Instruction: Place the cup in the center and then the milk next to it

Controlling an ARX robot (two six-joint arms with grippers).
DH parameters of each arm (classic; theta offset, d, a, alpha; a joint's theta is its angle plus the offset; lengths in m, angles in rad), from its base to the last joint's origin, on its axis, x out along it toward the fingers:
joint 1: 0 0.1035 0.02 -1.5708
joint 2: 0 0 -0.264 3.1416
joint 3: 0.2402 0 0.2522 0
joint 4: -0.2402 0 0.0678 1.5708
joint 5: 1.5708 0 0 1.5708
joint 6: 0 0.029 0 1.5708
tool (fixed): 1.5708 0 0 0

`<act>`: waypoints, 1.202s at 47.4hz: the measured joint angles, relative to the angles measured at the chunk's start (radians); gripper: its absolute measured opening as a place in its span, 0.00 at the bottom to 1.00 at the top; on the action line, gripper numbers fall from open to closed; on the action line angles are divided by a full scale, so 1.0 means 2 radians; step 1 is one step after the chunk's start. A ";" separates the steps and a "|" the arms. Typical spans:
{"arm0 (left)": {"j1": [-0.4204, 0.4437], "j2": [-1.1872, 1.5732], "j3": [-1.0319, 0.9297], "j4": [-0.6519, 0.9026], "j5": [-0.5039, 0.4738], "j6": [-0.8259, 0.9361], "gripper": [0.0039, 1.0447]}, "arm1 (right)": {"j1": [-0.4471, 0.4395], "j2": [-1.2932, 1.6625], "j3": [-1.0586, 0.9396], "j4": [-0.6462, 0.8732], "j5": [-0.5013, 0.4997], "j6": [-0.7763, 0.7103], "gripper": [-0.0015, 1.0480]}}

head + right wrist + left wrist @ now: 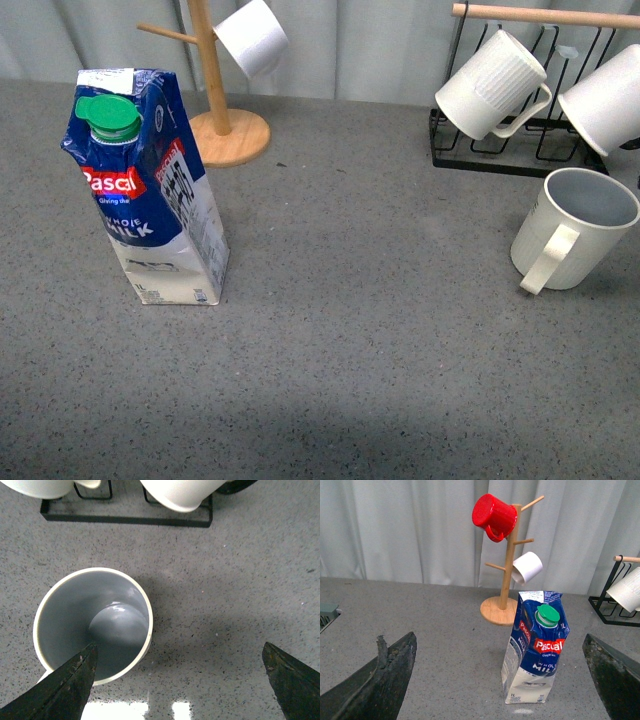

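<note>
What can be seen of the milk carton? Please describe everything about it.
The milk carton is tall and made of printed card, dark blue above and white at the base. It has a red logo, the words WHOLE MILK and a green screw cap in place. Its sides look somewhat dented. It stands upright on the left part of the grey tabletop, in front of the wooden mug tree. Only the table touches it.

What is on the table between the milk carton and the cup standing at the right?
Nothing. In the front view, the stretch of grey speckled tabletop between the milk carton and the cup is bare.
</note>
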 joint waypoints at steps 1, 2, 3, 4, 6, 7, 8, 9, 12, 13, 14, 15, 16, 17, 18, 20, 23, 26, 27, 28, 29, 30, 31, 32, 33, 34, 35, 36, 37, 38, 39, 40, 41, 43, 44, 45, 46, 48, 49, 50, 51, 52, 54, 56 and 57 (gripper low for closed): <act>0.000 0.000 0.000 0.000 0.000 0.000 0.94 | 0.002 0.007 0.007 -0.007 0.001 0.003 0.91; 0.000 0.000 0.000 0.000 0.000 0.000 0.94 | 0.003 0.018 0.015 -0.014 0.001 0.009 0.91; 0.000 0.000 0.000 0.000 0.000 0.000 0.94 | 0.005 0.024 0.021 -0.017 0.001 0.012 0.91; 0.000 0.000 0.000 0.000 0.000 0.000 0.94 | 0.006 0.030 0.026 -0.023 0.002 0.014 0.91; 0.000 0.000 0.000 0.000 0.000 0.000 0.94 | 0.008 0.038 0.033 -0.028 0.005 0.018 0.91; 0.000 0.000 0.000 0.000 0.000 0.000 0.94 | 0.009 0.043 0.037 -0.030 0.006 0.020 0.91; 0.000 0.000 0.000 0.000 0.000 0.000 0.94 | 0.009 0.046 0.039 -0.032 0.006 0.021 0.91; 0.000 0.000 0.000 0.000 0.000 0.000 0.94 | 0.010 0.050 0.044 -0.035 0.007 0.022 0.91; 0.000 0.000 0.000 0.000 0.000 0.000 0.94 | 0.012 0.061 0.053 -0.038 0.008 0.028 0.91; 0.000 0.000 0.000 0.000 0.000 0.000 0.94 | 0.014 0.066 0.058 -0.038 0.006 0.033 0.91; 0.000 0.000 0.000 0.000 0.000 0.000 0.94 | 0.014 0.070 0.061 -0.038 0.006 0.034 0.91; 0.000 0.000 0.000 0.000 0.000 0.000 0.94 | 0.015 0.071 0.062 -0.038 0.006 0.035 0.91; 0.000 0.000 0.000 0.000 0.000 0.000 0.94 | 0.016 0.075 0.066 -0.039 0.006 0.036 0.91; 0.000 0.000 0.000 0.000 0.000 0.000 0.94 | 0.016 0.078 0.069 -0.039 0.006 0.039 0.91; 0.000 0.000 0.000 0.000 0.000 0.000 0.94 | 0.017 0.080 0.070 -0.039 0.006 0.039 0.91; 0.000 0.000 0.000 0.000 0.000 0.000 0.94 | 0.018 0.086 0.074 -0.041 0.006 0.044 0.91; 0.000 0.000 0.000 0.000 0.000 0.000 0.94 | 0.018 0.094 0.080 -0.047 0.010 0.050 0.83; 0.000 0.000 0.000 0.000 0.000 0.000 0.94 | 0.018 0.101 0.084 -0.055 0.010 0.057 0.71; 0.000 0.000 0.000 0.000 0.000 0.000 0.94 | 0.018 0.103 0.085 -0.055 0.010 0.059 0.68; 0.000 0.000 0.000 0.000 0.000 0.000 0.94 | 0.018 0.104 0.087 -0.056 0.010 0.062 0.65; 0.000 0.000 0.000 0.000 0.000 0.000 0.94 | 0.018 0.107 0.088 -0.057 0.009 0.065 0.60; 0.000 0.000 0.000 0.000 0.000 0.000 0.94 | 0.019 0.109 0.090 -0.058 0.008 0.067 0.54; 0.000 0.000 0.000 0.000 0.000 0.000 0.94 | 0.019 0.109 0.091 -0.059 0.008 0.069 0.51; 0.000 0.000 0.000 0.000 0.000 0.000 0.94 | 0.019 0.110 0.092 -0.059 0.008 0.070 0.48; 0.000 0.000 0.000 0.000 0.000 0.000 0.94 | 0.019 0.111 0.092 -0.059 0.008 0.072 0.44; 0.000 0.000 0.000 0.000 0.000 0.000 0.94 | 0.019 0.111 0.093 -0.060 0.008 0.074 0.39; 0.000 0.000 0.000 0.000 0.000 0.000 0.94 | 0.020 0.111 0.094 -0.061 0.008 0.075 0.36; 0.000 0.000 0.000 0.000 0.000 0.000 0.94 | 0.020 0.111 0.095 -0.061 0.008 0.076 0.32; 0.000 0.000 0.000 0.000 0.000 0.000 0.94 | 0.020 0.111 0.096 -0.062 0.008 0.076 0.29; 0.000 0.000 0.000 0.000 0.000 0.000 0.94 | 0.021 0.111 0.097 -0.063 0.008 0.078 0.24; 0.000 0.000 0.000 0.000 0.000 0.000 0.94 | 0.021 0.111 0.098 -0.064 0.008 0.079 0.20; 0.000 0.000 0.000 0.000 0.000 0.000 0.94 | 0.022 0.111 0.099 -0.065 0.008 0.080 0.17; 0.000 0.000 0.000 0.000 0.000 0.000 0.94 | 0.022 0.111 0.100 -0.066 0.008 0.081 0.14; 0.000 0.000 0.000 0.000 0.000 0.000 0.94 | 0.022 0.111 0.102 -0.068 0.009 0.082 0.07; 0.000 0.000 0.000 0.000 0.000 0.000 0.94 | 0.022 0.111 0.103 -0.070 0.008 0.083 0.04; 0.000 0.000 0.000 0.000 0.000 0.000 0.94 | 0.022 0.111 0.103 -0.071 0.008 0.084 0.03; 0.000 0.000 0.000 0.000 0.000 0.000 0.94 | 0.023 0.111 0.105 -0.071 0.008 0.084 0.01; 0.000 0.000 0.000 0.000 0.000 0.000 0.94 | 0.023 0.111 0.106 -0.074 0.007 0.085 0.01; 0.000 0.000 0.000 0.000 0.000 0.000 0.94 | 0.023 0.111 0.107 -0.076 0.008 0.085 0.02; 0.000 0.000 0.000 0.000 0.000 0.000 0.94 | 0.023 0.111 0.107 -0.079 0.008 0.086 0.02; 0.000 0.000 0.000 0.000 0.000 0.000 0.94 | 0.023 0.110 0.107 -0.081 0.009 0.086 0.02; 0.000 0.000 0.000 0.000 0.000 0.000 0.94 | 0.023 0.107 0.107 -0.085 0.009 0.086 0.02; 0.000 0.000 0.000 0.000 0.000 0.000 0.94 | 0.024 0.104 0.107 -0.090 0.007 0.086 0.02; 0.000 0.000 0.000 0.000 0.000 0.000 0.94 | 0.025 0.100 0.107 -0.096 0.004 0.085 0.02; 0.000 0.000 0.000 0.000 0.000 0.000 0.94 | 0.026 0.099 0.107 -0.097 0.004 0.085 0.02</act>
